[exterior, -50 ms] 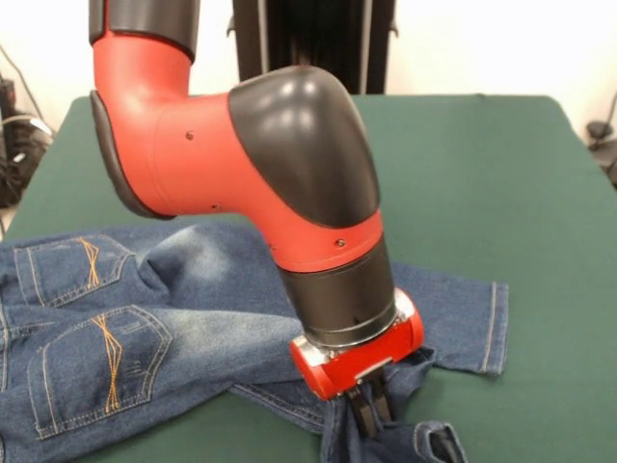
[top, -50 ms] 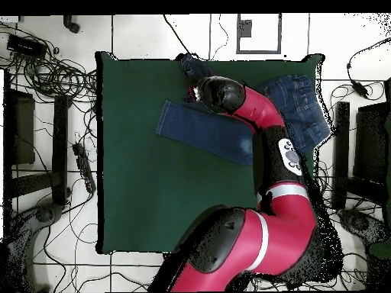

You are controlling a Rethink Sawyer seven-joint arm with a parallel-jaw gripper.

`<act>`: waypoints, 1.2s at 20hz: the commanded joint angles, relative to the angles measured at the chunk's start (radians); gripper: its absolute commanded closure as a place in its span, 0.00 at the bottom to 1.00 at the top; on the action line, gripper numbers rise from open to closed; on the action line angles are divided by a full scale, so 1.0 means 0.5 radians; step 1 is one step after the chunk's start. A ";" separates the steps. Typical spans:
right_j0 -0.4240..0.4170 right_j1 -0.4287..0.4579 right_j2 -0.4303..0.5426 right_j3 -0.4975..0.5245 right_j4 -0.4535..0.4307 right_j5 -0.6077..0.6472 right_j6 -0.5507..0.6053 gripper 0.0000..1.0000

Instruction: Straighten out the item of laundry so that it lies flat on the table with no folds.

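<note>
Green table (exterior, -50 ms: 482, 164), rumpled jeans (exterior, -50 ms: 145, 309) under end effector (exterior, -50 ms: 369, 410)

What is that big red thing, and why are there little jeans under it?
The big red and black thing is a robot arm. At its end is a gripper, a kind of hand with two dark fingers. One picture looks across the table at the arm; the other looks straight down from above. On the dark green cloth-covered table lies a small pair of blue denim jeans with orange-stitched pockets. The gripper is down on a bunched-up bit of one leg at the table's edge. I cannot tell whether it is pinching the cloth.
</note>
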 commanded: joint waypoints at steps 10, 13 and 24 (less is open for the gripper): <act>0.049 0.132 0.096 0.277 0.239 0.556 0.460 1.00; 0.053 0.120 0.096 0.297 0.280 0.611 0.486 1.00; 0.081 -0.007 0.127 0.466 0.514 0.800 0.648 1.00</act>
